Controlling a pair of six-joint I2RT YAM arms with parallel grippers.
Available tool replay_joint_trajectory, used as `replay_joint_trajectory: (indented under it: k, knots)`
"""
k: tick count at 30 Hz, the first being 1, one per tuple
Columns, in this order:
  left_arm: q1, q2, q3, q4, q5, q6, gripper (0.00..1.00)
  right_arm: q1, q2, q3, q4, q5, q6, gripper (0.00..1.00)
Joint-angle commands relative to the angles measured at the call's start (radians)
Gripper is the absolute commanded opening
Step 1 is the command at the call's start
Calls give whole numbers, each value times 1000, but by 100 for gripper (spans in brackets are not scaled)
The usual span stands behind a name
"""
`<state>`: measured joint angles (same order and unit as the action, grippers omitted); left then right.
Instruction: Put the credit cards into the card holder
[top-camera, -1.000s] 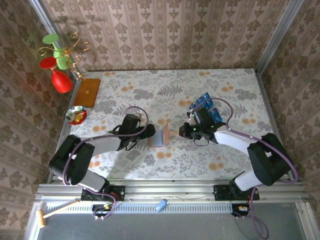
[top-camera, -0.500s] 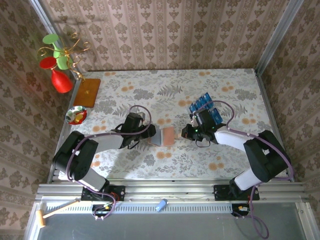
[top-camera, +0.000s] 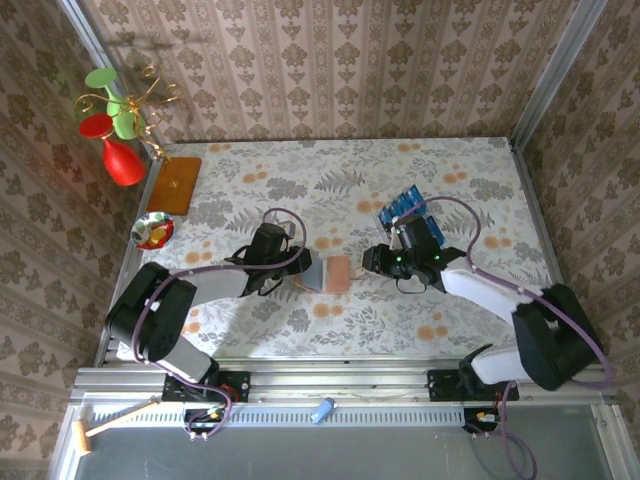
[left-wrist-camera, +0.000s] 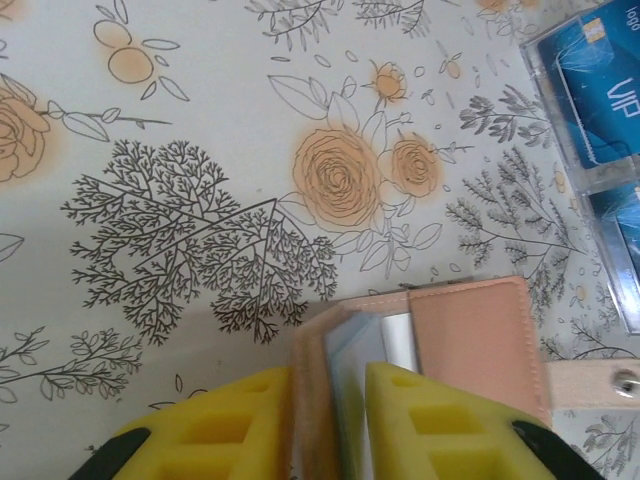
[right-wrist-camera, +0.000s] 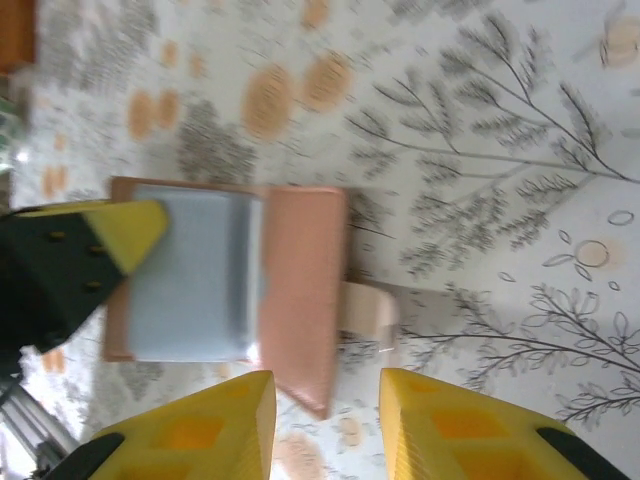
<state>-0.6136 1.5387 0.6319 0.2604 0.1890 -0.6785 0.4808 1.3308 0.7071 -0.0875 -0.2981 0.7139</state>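
Left fingers (left-wrist-camera: 430, 425) clamping card holder (left-wrist-camera: 470, 340) flap, grey inside seen from right wrist

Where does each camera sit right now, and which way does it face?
Top external: above and behind the bases, looking down on the table; both arms show.
Left wrist: on the left arm, looking down past the left end effector at card holder and credit cards.
Right wrist: on the right arm, facing the card holder; own fingers below, left end effector at left.
Shared: the card holder, in all three.
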Motion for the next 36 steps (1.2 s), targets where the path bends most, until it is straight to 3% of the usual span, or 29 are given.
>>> replay_joint_trajectory:
  k: [1,8,14,16,23,36]
  knots:
    - [-14,-34,31,-43,-32,23,26,49,-25,34,-55,49,18,32]
    - [-24,-33,41,-56,-54,27,25,158,197,124,48,23,48,21]
    - [-24,-28,54,-64,-54,37,26,175,343,137,109,34,65,18]
    - [-24,-27,58,-66,-50,45,27,174,367,126,117,47,65,18]
    - [-16,-45,57,-63,-36,72,55,173,407,87,145,65,79,16]
    - [29,-84,24,-18,-7,55,58,170,424,69,160,74,88,15]
